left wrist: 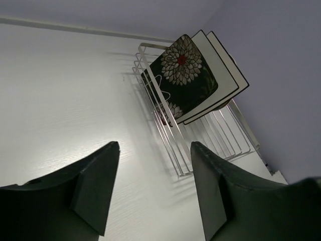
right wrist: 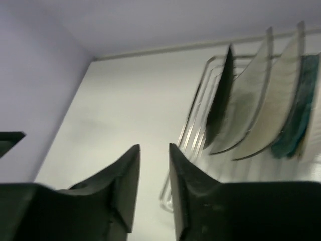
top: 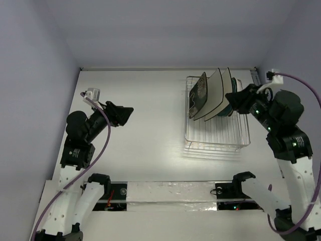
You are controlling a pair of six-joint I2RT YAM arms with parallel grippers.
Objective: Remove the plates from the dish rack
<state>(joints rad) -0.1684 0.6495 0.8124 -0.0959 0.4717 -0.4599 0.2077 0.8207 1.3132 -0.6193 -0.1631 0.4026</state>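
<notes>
A: Setting: white matte worktop [top: 140, 150], pale lavender walls [top: 150, 30] on three sides. Light is even and the shadows are soft.

B: Task items?

A: The dish rack [top: 217, 136] sits at the far right of the worktop, near the right wall. The plates stand on edge between its tines, all bunched at the far end. The near rows carry nothing.

B: Order?

A: From the left: dark patterned plate [left wrist: 186, 80], two cream plates [top: 215, 93] behind it, then a teal plate [right wrist: 297, 113]. Beyond the teal one is a pale plate. They tilt one behind the next. My reading is that the tines grip only the lower edges, so each should lift out upward.

B: Arms?

A: The right arm [top: 286, 120] is just beside the rack's right side. The right jaws are level with the plates, with a narrow gap between them and nothing held. It is probably placed to take the rightmost plate first. The left arm [top: 83, 130] is well apart on the left. The left jaws are spread wide, empty, and pointed toward the rack, likely kept out of the way.

B: Progress?

A: Every plate in view is in the rack, so I judge unloading not yet begun.
</notes>
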